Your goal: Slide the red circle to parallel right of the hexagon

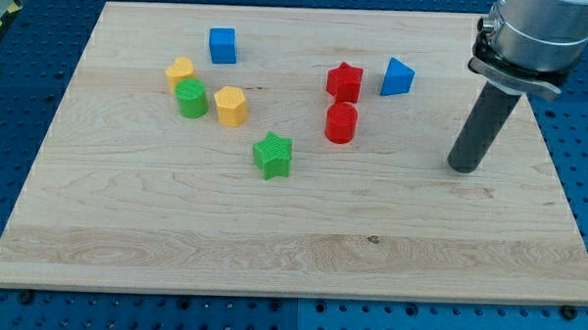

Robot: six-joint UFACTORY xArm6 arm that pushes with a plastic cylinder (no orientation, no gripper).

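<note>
The red circle (342, 123) stands near the middle of the wooden board (174, 239), just below the red star (344, 82). The yellow hexagon (230, 106) stands to the view's left of it, next to the green circle (190, 99). My tip (462, 168) rests on the board at the view's right, well to the right of the red circle and a little lower, touching no block.
A yellow heart (180, 73) sits above the green circle. A blue cube (223, 45) is near the view's top. A blue triangle (397, 77) lies right of the red star. A green star (273, 154) lies below the hexagon, to its right.
</note>
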